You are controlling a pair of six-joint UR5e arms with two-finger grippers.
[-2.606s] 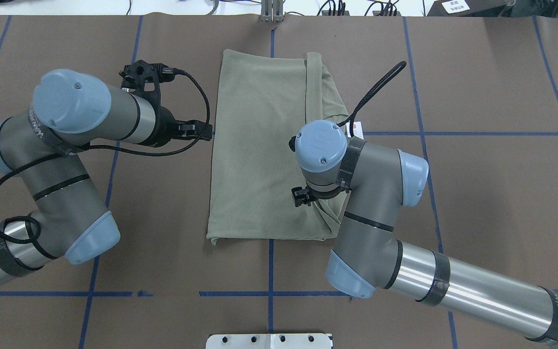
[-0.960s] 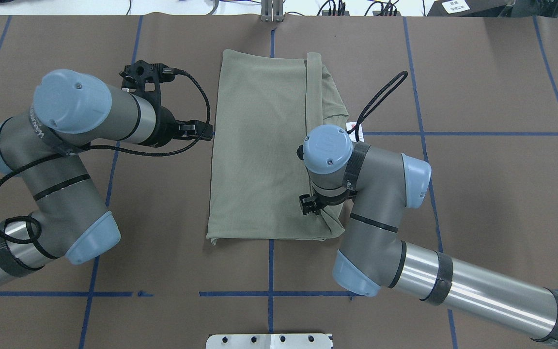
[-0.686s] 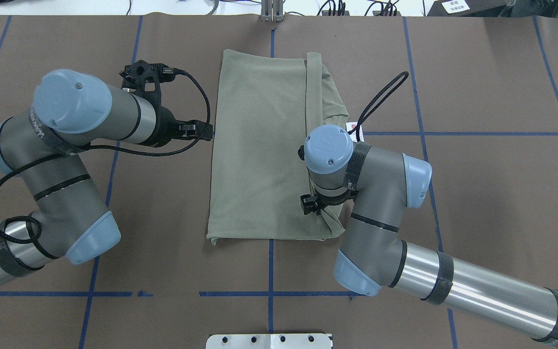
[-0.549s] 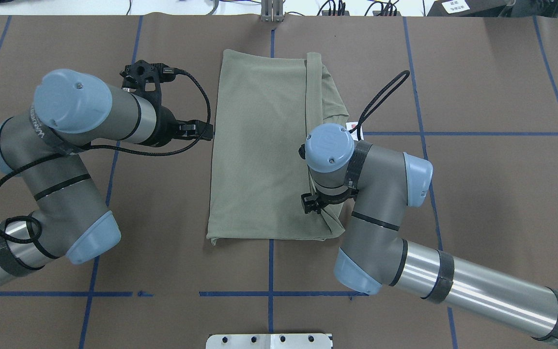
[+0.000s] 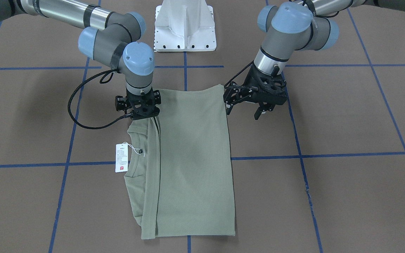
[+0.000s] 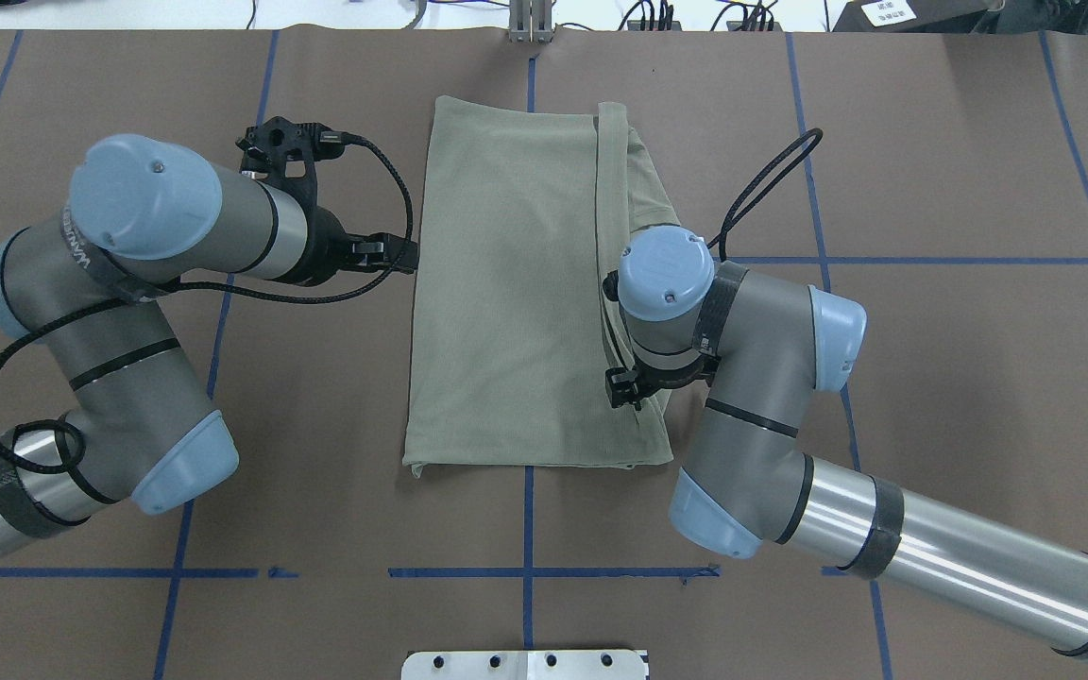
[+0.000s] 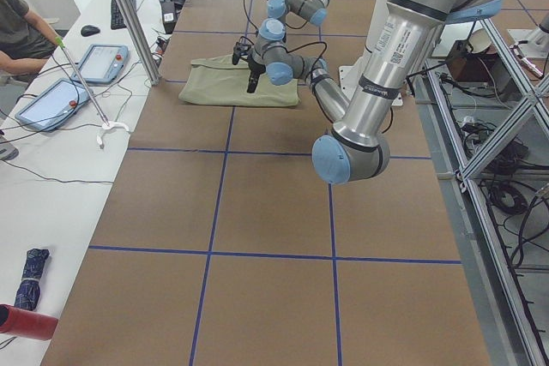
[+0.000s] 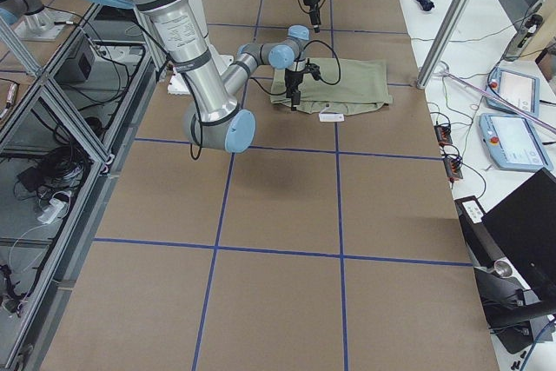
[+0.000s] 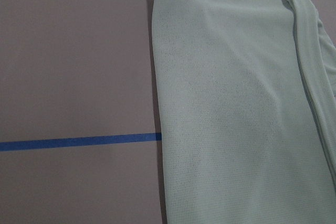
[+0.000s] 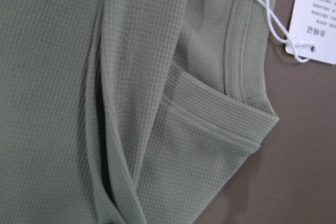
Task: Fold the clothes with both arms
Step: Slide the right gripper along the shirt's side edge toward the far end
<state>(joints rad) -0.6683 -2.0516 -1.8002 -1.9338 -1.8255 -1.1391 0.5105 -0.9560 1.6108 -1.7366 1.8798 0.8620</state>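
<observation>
The sage-green shirt (image 5: 188,158) lies folded into a long rectangle on the brown table, with a narrow folded strip (image 6: 610,189) along its collar side. Its white hang tag (image 5: 121,158) rests on the table beside the collar and also shows in the right wrist view (image 10: 317,14). My right gripper (image 5: 141,114) points down onto the shirt's edge near the collar; its fingertips are hidden, so I cannot tell if it holds cloth. My left gripper (image 5: 243,109) hovers open just off the shirt's opposite long edge (image 6: 402,255), holding nothing. The left wrist view shows that straight shirt edge (image 9: 157,129).
The white pedestal base (image 5: 185,24) stands at the robot's side of the table. Blue tape lines (image 6: 525,571) cross the brown cover. A side bench with tablets (image 7: 51,100) and a seated person (image 7: 17,23) runs along the far side, behind an aluminium post (image 7: 129,15).
My right wrist has slid outward toward the collar-side edge of the shirt and now covers the hang tag in the overhead view. The left arm has barely moved.
</observation>
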